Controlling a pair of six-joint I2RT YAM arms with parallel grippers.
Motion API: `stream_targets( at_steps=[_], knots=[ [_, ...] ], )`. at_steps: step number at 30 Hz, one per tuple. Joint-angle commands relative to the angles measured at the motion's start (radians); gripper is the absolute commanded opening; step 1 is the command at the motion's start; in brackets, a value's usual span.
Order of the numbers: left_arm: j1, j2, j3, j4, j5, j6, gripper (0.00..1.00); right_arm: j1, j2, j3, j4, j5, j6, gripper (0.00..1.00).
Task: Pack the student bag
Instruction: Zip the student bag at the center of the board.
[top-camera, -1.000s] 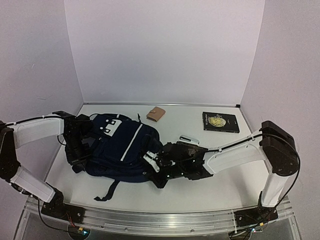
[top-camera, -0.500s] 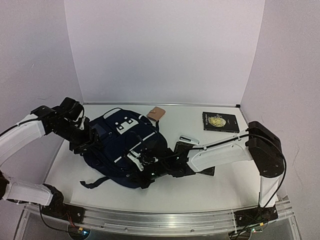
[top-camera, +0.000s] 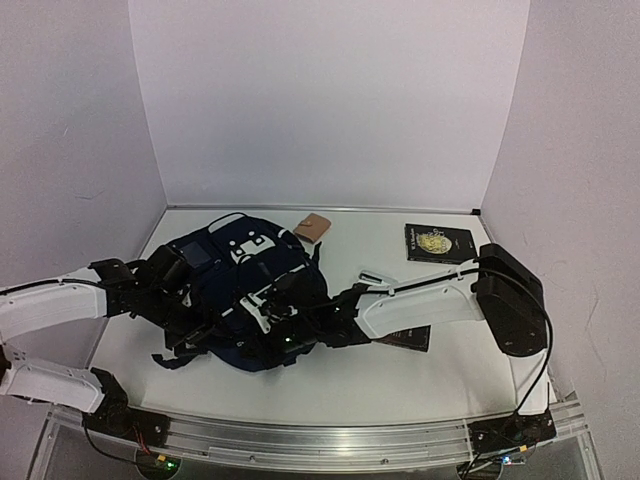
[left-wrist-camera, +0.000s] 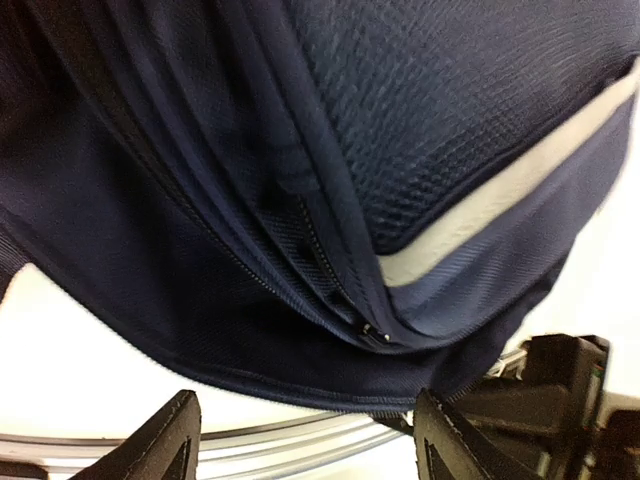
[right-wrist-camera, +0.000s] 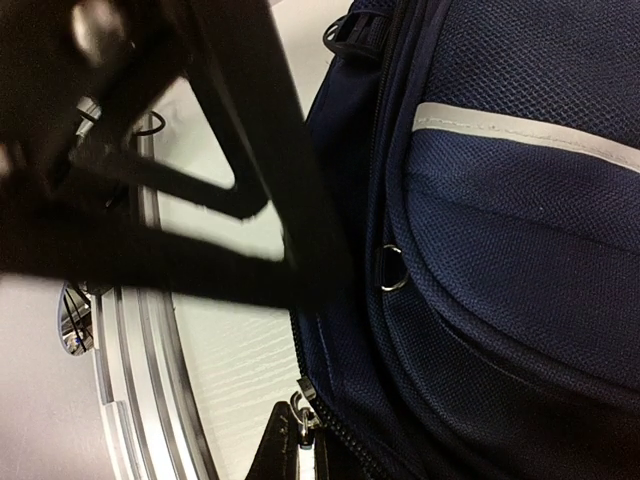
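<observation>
Navy-blue fabric fills both wrist views. The student bag (top-camera: 215, 270) is seen lying on the white counter (top-camera: 440, 375), left of centre, with its white patch turned toward 12 o'clock.

The left gripper (top-camera: 200, 322) is brought in from 9 o'clock against the bag's near-left side. In its own view the fingers (left-wrist-camera: 165, 440) are spread wide, with the bag's seam and closed zipper (left-wrist-camera: 370, 335) just beyond them and nothing pinched.

The right gripper (top-camera: 283, 338) is reached across from 3 o'clock to the bag's near edge. Its fingers are pressed together, and what looks like the metal zipper pull (right-wrist-camera: 300, 412) is pinched at their tips. A small metal ring (right-wrist-camera: 392, 270) is seen on the fabric nearby.

A tan wallet (top-camera: 313, 227) is set just beyond the bag at 1 o'clock. A black book (top-camera: 441, 243) with a gold emblem is placed well apart at 2 o'clock. A second dark book (top-camera: 405, 337) is partly covered by the right forearm.
</observation>
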Motion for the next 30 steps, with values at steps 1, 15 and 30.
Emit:
stream_targets(
  at_steps=[1, 15, 30],
  knots=[
    [-0.018, 0.033, -0.003, 0.084, -0.059, -0.096, 0.72, -0.003, -0.013, 0.062, 0.099, -0.016, 0.020, 0.00],
    [0.009, -0.085, -0.048, -0.229, -0.203, -0.244, 0.00, -0.080, -0.141, -0.156, 0.090, -0.030, -0.030, 0.00],
    [0.235, -0.165, 0.049, -0.420, -0.214, -0.043, 0.00, -0.251, -0.257, -0.320, -0.024, -0.121, -0.166, 0.00]
  ],
)
